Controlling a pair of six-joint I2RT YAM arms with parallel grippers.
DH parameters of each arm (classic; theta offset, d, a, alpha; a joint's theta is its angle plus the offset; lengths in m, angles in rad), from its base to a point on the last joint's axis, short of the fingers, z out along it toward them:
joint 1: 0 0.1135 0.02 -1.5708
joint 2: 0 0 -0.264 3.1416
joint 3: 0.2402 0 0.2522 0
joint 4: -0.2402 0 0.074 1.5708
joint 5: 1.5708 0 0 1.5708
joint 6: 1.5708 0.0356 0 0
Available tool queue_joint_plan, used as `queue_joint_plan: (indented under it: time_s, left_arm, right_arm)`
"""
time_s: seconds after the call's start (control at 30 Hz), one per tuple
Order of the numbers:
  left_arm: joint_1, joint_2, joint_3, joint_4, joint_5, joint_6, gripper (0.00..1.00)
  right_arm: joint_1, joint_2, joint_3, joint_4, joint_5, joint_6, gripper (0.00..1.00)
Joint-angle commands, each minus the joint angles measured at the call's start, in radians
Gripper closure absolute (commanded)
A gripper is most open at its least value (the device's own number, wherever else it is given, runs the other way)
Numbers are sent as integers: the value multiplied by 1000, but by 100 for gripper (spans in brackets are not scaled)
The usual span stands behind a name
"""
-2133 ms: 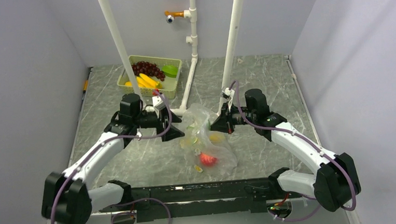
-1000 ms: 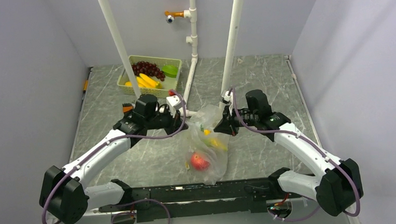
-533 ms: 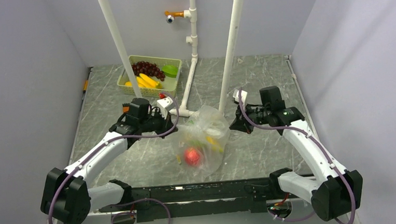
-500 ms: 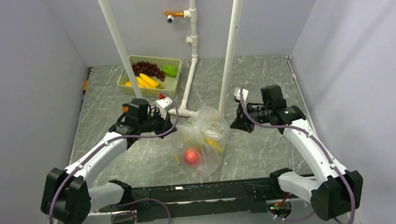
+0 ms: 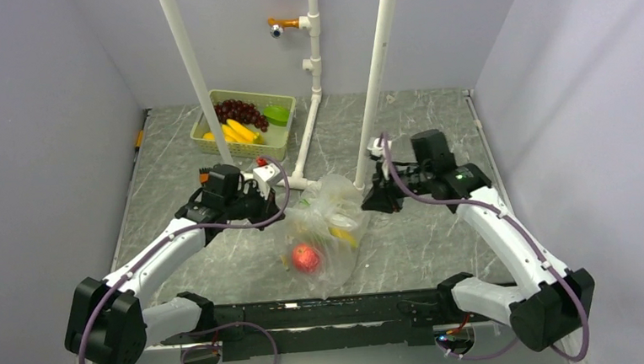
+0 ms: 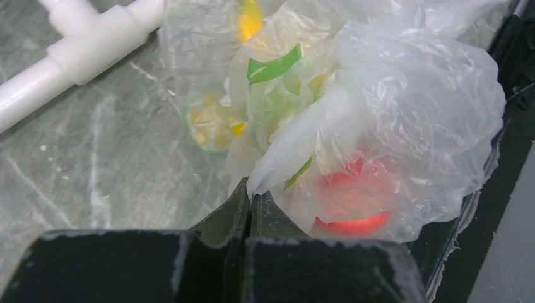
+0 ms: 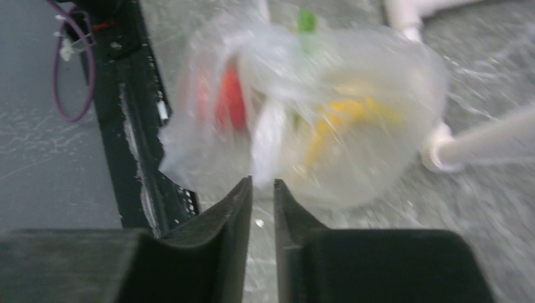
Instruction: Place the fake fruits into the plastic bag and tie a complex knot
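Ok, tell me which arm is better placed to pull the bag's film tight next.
Left, probably. The left gripper is shut on a gather of the plastic bag, while the right gripper is slightly open with nothing between its fingers.

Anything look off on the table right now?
Several fake fruits sit in the basket, not in the plastic bag, which the left gripper already pinches. The right gripper shows a gap and grips no film that I can make out.

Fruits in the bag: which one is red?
The round fruit lying low in the plastic bag, nearest the arms' bases. The banana beside it is yellow and long.
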Motion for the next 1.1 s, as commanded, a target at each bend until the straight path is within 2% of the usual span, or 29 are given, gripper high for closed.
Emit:
queue_joint_plan:
  time_s: [0.0, 0.07, 0.3, 0.5, 0.6, 0.83, 0.97, 1.0, 1.07]
  left_arm:
    - [-18, -15, 9, 35, 49, 2, 100]
    - [-18, -15, 11, 28, 45, 3, 100]
    - [-19, -24, 0, 50, 46, -19, 100]
    - [-20, -33, -8, 52, 32, -20, 100]
    - [-21, -32, -10, 55, 25, -20, 100]
    - [-20, -23, -10, 63, 18, -24, 100]
    - [-21, -21, -12, 64, 21, -20, 100]
    - [-20, -21, -12, 66, 21, -20, 100]
    - [-20, -19, -10, 65, 23, -18, 100]
  right_arm:
    - [133, 33, -14, 201, 62, 155, 72]
    - [150, 43, -38, 240, 78, 167, 68]
    - [201, 111, -61, 198, 108, 81, 68]
    - [229, 156, -75, 196, 130, 43, 60]
    - [243, 163, -93, 200, 137, 26, 59]
    - [272, 179, -157, 267, 247, 10, 57]
    - [279, 199, -162, 305, 308, 20, 44]
    - [280, 204, -160, 315, 313, 22, 45]
    - [281, 212, -155, 327, 310, 27, 58]
